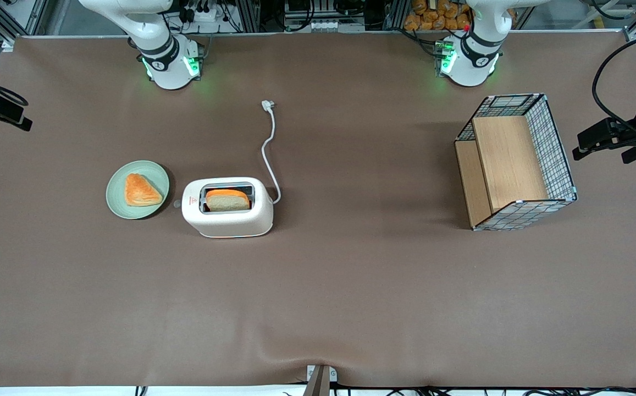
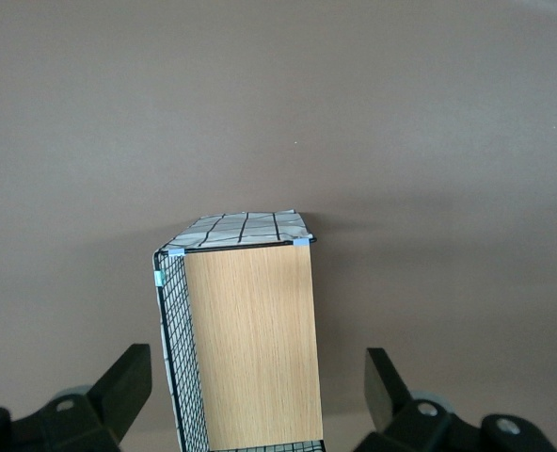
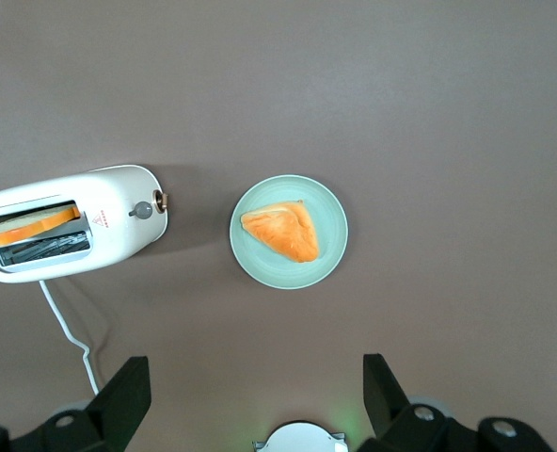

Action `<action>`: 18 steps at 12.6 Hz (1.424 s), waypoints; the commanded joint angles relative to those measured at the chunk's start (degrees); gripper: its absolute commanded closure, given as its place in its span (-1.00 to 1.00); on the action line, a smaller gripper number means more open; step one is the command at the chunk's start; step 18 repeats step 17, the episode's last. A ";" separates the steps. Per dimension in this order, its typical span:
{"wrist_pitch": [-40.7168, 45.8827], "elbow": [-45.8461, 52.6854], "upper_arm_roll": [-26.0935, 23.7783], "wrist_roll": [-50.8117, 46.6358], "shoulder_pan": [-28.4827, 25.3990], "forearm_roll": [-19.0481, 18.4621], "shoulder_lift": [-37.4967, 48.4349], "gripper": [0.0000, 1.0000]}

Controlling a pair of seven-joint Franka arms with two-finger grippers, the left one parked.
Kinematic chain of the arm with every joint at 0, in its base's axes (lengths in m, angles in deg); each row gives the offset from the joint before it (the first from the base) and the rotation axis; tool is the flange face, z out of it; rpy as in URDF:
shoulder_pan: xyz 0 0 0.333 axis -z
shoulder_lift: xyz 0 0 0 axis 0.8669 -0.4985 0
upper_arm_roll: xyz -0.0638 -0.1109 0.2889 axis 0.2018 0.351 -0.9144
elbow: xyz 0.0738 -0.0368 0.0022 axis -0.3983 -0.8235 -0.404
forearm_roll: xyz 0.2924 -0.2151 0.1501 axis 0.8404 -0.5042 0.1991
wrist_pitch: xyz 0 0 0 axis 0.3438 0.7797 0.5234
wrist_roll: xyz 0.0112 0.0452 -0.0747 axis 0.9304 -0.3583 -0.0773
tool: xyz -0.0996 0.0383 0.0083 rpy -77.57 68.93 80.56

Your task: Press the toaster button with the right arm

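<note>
The toaster (image 1: 227, 207) stands on the brown worktop (image 1: 350, 302), a bread slice (image 1: 228, 201) in its slot. The toaster button (image 3: 143, 210) faces the green plate (image 1: 137, 189) just beside it. The gripper (image 3: 258, 400) hangs high above, jaws wide.

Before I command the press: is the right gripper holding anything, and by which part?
Nothing. The right gripper is open and empty, high above the table.

Gripper (image 3: 250, 400) fingers cut off by frame edge.
</note>
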 commanded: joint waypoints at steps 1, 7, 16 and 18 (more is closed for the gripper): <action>-0.70 0.89 -0.06 -0.18 -0.01 -1.02 -0.43 -1.00; -6.32 -1.57 0.03 3.24 -0.01 -1.11 -0.35 -1.00; -6.33 -1.66 0.03 3.25 -0.09 -1.11 -0.34 -1.00; -6.33 -1.66 0.03 3.25 -0.09 -1.11 -0.34 -1.00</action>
